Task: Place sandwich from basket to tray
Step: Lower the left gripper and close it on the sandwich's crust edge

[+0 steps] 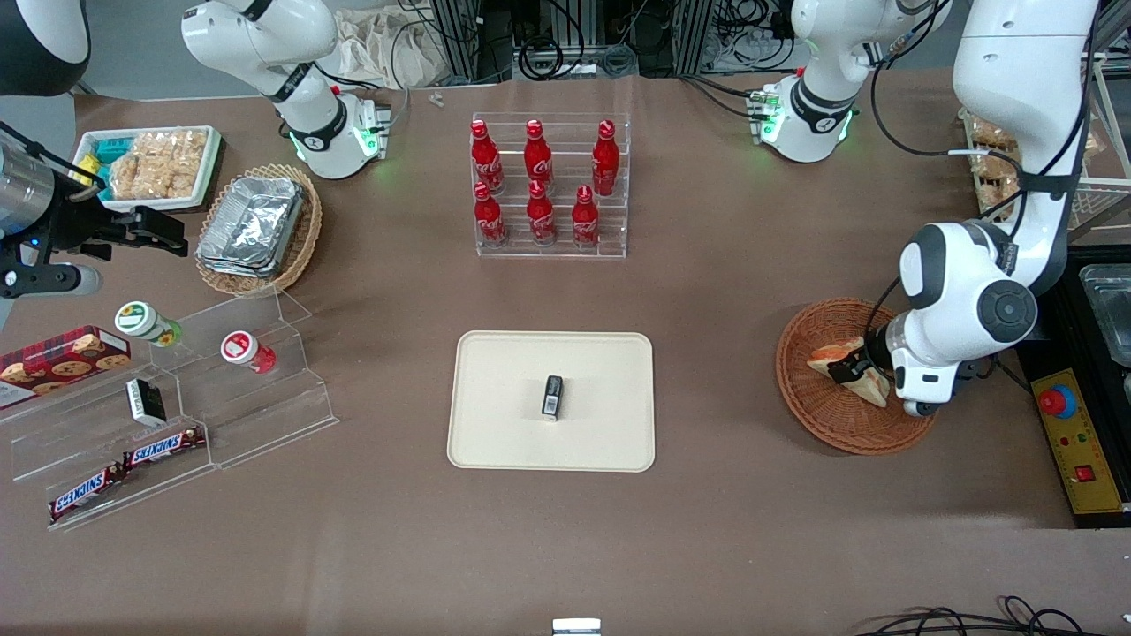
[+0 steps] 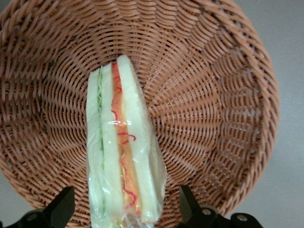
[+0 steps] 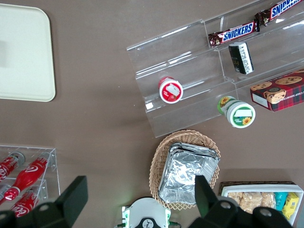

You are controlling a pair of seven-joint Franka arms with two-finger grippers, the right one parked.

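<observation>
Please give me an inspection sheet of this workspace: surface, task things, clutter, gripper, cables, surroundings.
Surface: brown table, no spills seen.
Job's things: sandwich, wrapped in clear film, lies in the basket; tray holds a small dark pack.
Clutter: cola bottles in a clear rack; foil containers; Snickers bars.
Gripper: left gripper open, fingers on either side of the sandwich, not touching it.
Cables: black cable at the table edge nearest the front camera.
Surroundings: emergency stop box.

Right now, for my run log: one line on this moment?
gripper: open, straddling sandwich | sandwich: in basket | tray: holds small black item
</observation>
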